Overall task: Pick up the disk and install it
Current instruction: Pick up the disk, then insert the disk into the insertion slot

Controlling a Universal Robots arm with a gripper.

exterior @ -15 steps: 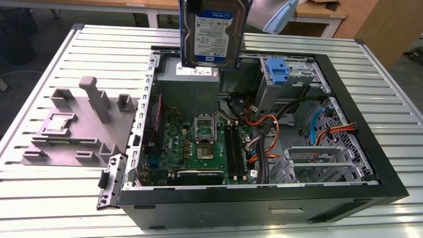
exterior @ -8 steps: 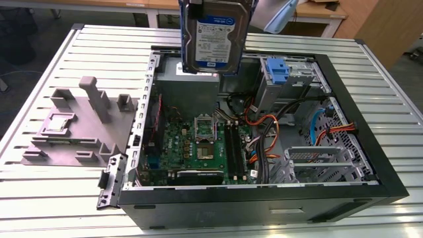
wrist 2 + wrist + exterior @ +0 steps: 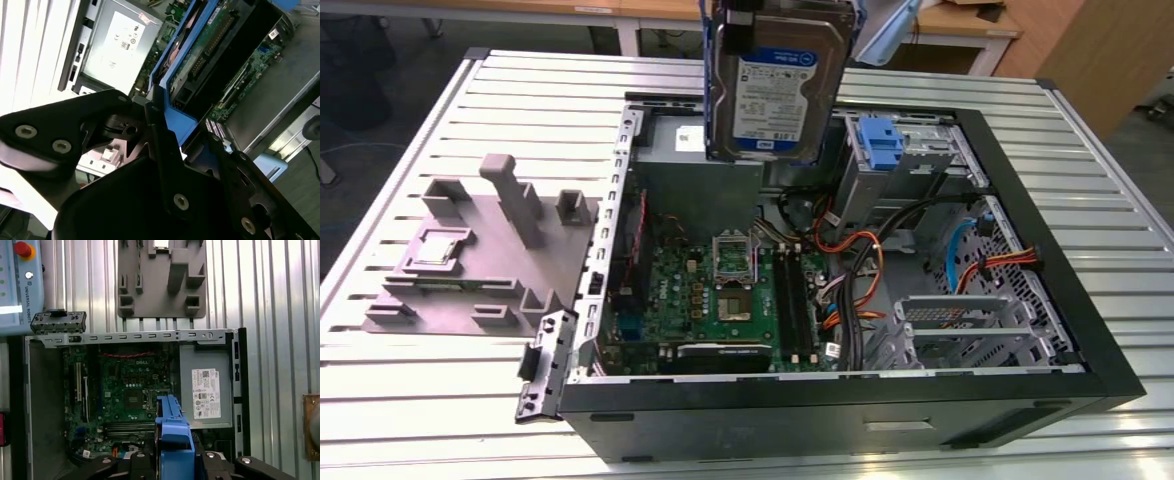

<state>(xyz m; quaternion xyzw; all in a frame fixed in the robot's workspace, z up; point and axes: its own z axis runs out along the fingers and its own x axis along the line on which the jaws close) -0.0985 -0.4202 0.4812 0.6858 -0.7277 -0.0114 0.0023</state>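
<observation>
The disk (image 3: pixel 778 85) is a silver-grey drive with a white-and-blue label in a bright blue bracket. It hangs upright in the air above the back of the open computer case (image 3: pixel 1067 330), over the motherboard and apart from the parts inside. In both wrist views my gripper (image 3: pixel 174 457) is shut on the blue bracket (image 3: pixel 176 120). Its black fingers (image 3: pixel 165 150) press on either side of the bracket. The disk's green circuit board (image 3: pixel 212 37) faces the second wrist view. The motherboard (image 3: pixel 127 390) lies below.
A bare blue clip (image 3: pixel 881 140) sits in the drive bay at the case's front, on the exterior view's right. Orange and black cables (image 3: pixel 861 275) cross beside the motherboard. A grey power supply box with a white sticker (image 3: pixel 205 392) fills one corner. A grey fixture (image 3: pixel 480 250) stands on the slatted table.
</observation>
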